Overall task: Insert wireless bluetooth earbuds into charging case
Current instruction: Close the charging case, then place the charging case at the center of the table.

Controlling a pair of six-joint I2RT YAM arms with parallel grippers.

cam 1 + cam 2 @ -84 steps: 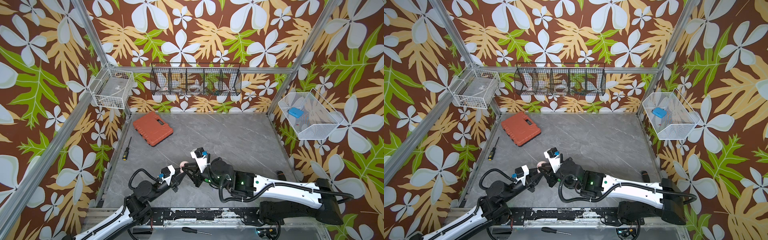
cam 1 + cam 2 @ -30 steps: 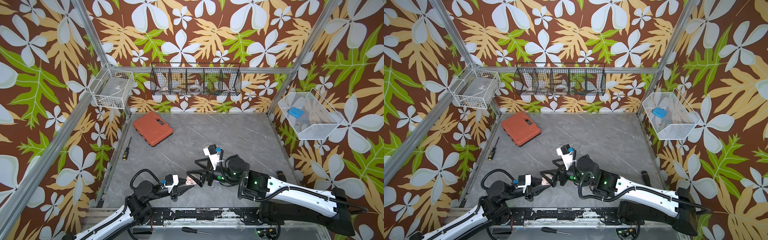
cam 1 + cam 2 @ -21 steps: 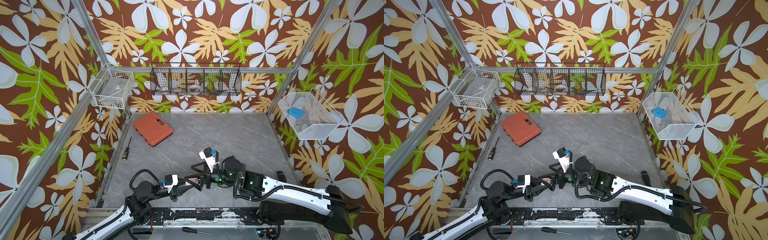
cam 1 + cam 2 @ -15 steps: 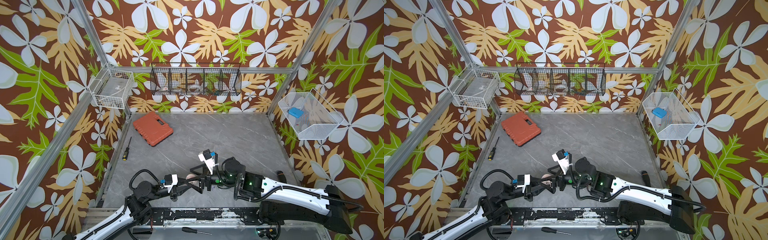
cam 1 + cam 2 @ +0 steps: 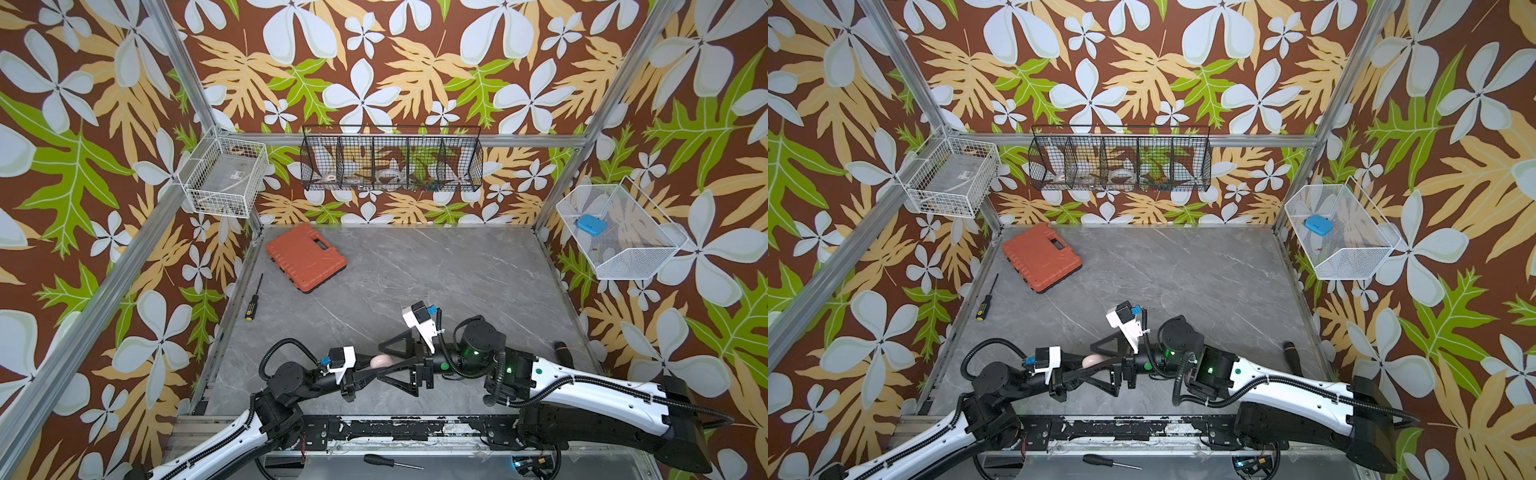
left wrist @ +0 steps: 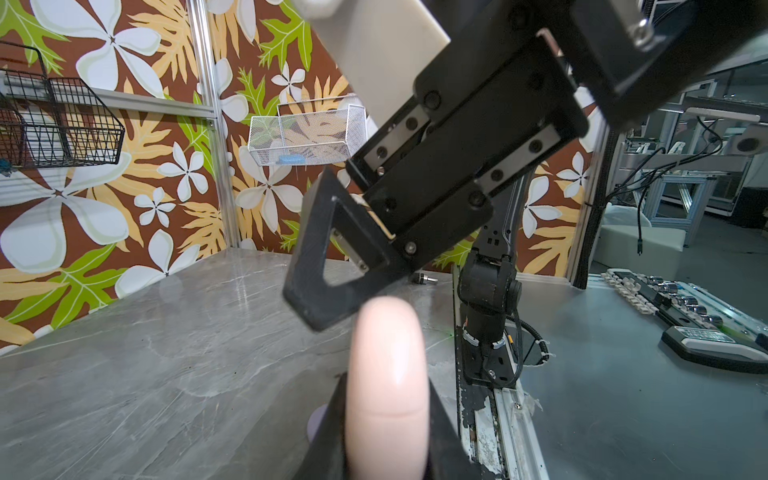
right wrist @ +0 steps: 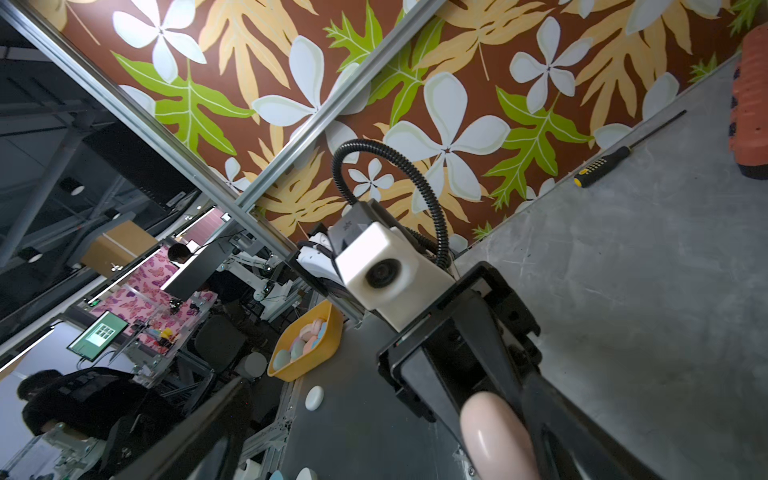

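Observation:
A pale pink, rounded charging case [image 5: 381,361] [image 5: 1091,360] hangs well above the grey table near its front edge. My left gripper [image 5: 374,371] [image 6: 386,419] is shut on it. In the left wrist view the charging case [image 6: 388,386] stands edge-on between the dark fingers, closed, with its seam showing. My right gripper [image 5: 380,362] [image 5: 1090,361] faces it from the right, open, one finger [image 6: 328,266] on each side of the case and not touching it. In the right wrist view the case [image 7: 494,436] lies close to one right finger [image 7: 552,424]. The earbuds are out of view.
An orange tool case [image 5: 305,257] and a screwdriver [image 5: 253,297] lie at the back left. A small black item [image 5: 561,347] rests by the right wall. Wire baskets [image 5: 390,162] hang on the walls. A lavender rounded thing [image 6: 315,417] peeks out beside my left finger.
My right gripper has opened and moved toward the front edge of the table, and its open fingers now straddle the pink case. The left gripper has kept hold of the case, almost still.

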